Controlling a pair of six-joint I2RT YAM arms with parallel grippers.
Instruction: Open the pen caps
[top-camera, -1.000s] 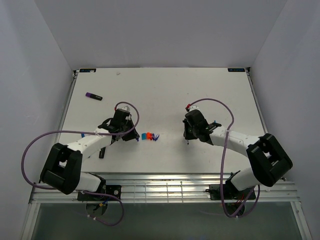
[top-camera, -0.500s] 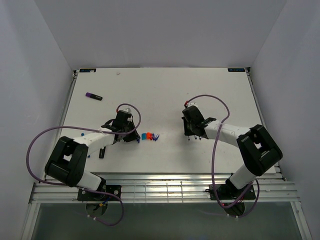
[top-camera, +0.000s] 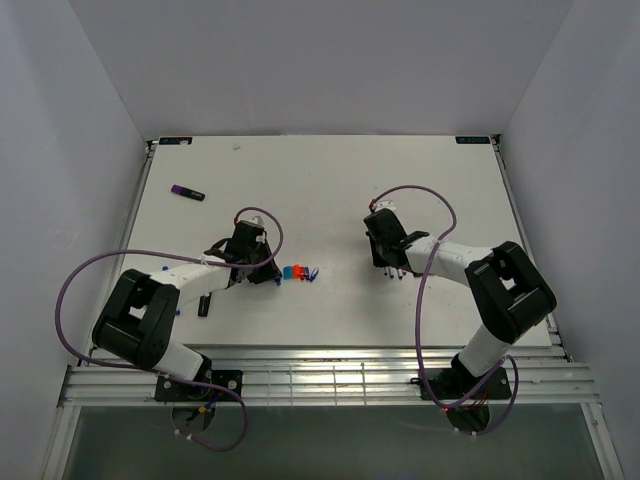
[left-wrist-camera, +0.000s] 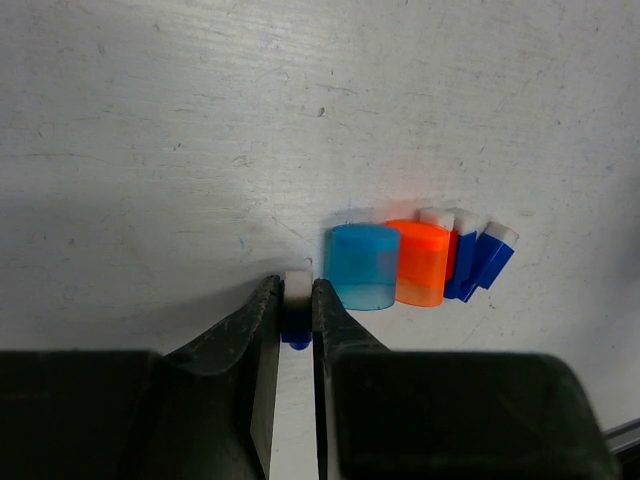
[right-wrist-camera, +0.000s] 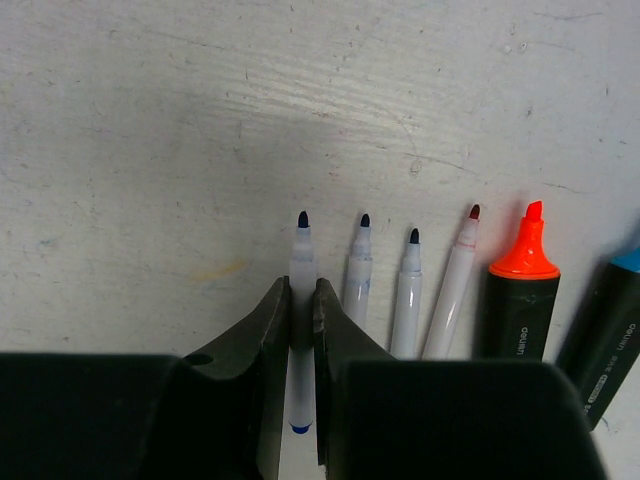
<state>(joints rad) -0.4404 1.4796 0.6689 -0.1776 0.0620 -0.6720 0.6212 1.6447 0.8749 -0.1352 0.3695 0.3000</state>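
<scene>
My left gripper (left-wrist-camera: 296, 300) is shut on a slim blue pen cap (left-wrist-camera: 296, 310), low over the table, just left of a row of loose caps: a chunky blue cap (left-wrist-camera: 362, 266), an orange cap (left-wrist-camera: 420, 262), a slim red cap (left-wrist-camera: 450, 255) and slim blue caps (left-wrist-camera: 480, 258). The row shows in the top view too (top-camera: 298, 272). My right gripper (right-wrist-camera: 302, 300) is shut on a thin white pen barrel (right-wrist-camera: 302, 290) with a dark tip, at the left end of a row of uncapped pens (right-wrist-camera: 410, 290). A capped purple highlighter (top-camera: 187, 193) lies far left.
Beside the right gripper lie an uncapped orange highlighter (right-wrist-camera: 522, 300) and a blue-tipped highlighter (right-wrist-camera: 605, 320). A black object (top-camera: 203, 305) lies near the left arm. Purple cables loop over both arms. Grey walls bound the white table (top-camera: 320, 180).
My right gripper moved its white pen toward the far side and set it beside the row of uncapped pens. My left gripper came down slightly beside the loose caps.
</scene>
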